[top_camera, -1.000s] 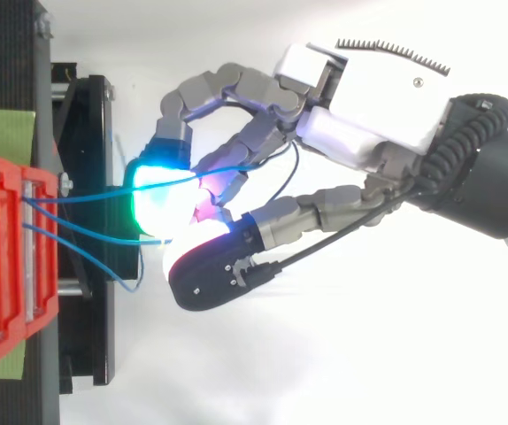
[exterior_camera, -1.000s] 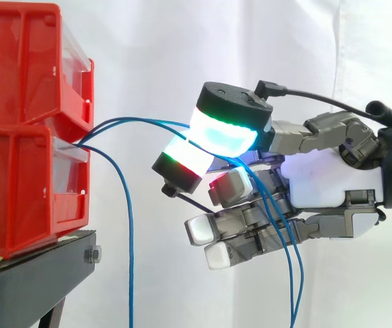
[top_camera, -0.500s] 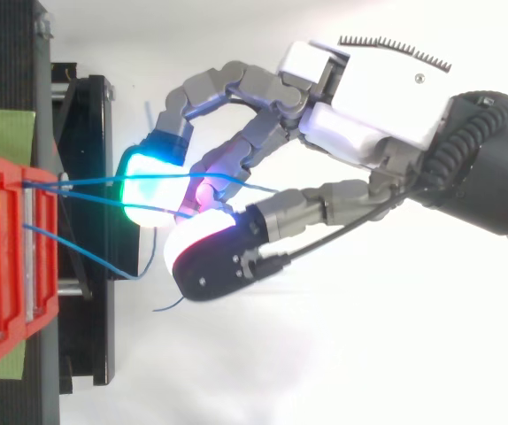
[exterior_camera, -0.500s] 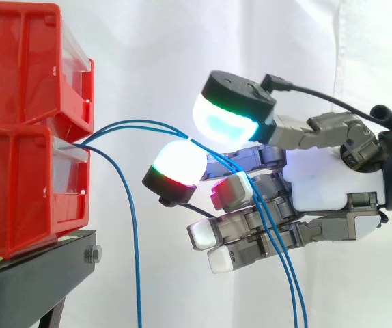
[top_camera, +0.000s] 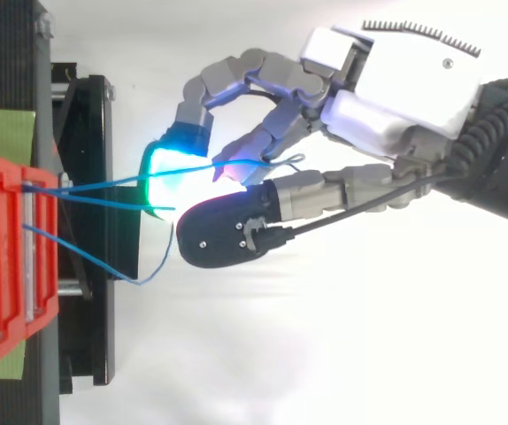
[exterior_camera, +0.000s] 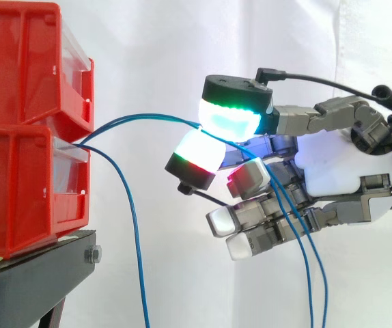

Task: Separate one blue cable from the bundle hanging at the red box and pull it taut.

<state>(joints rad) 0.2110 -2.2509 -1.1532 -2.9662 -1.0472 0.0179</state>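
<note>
Two stacked red bins (exterior_camera: 25,130) stand on the black stand at the left. Three thin blue cables (exterior_camera: 141,120) come out of the lower bin's front. Two of them arc right to my hand (exterior_camera: 339,171), pass between its green-glowing upper pad (exterior_camera: 231,117) and its white-red lower pad (exterior_camera: 197,156), then drop in front of the fingers. The two pads are pinched together on them. A third cable (exterior_camera: 137,260) hangs straight down, apart from the hand. From above, the two held cables (top_camera: 103,186) run close together from the bin (top_camera: 6,292) to the hand (top_camera: 396,80).
The black stand (exterior_camera: 39,273) carries the bins and its edge juts out below them. A white curtain hangs behind everything. The third cable's loose end (top_camera: 148,274) curls just off the stand's edge.
The two glowing pads, apart half a second ago, have come together again on the cables. The hand has shifted right, away from the bins, and the two held cables run straighter.
</note>
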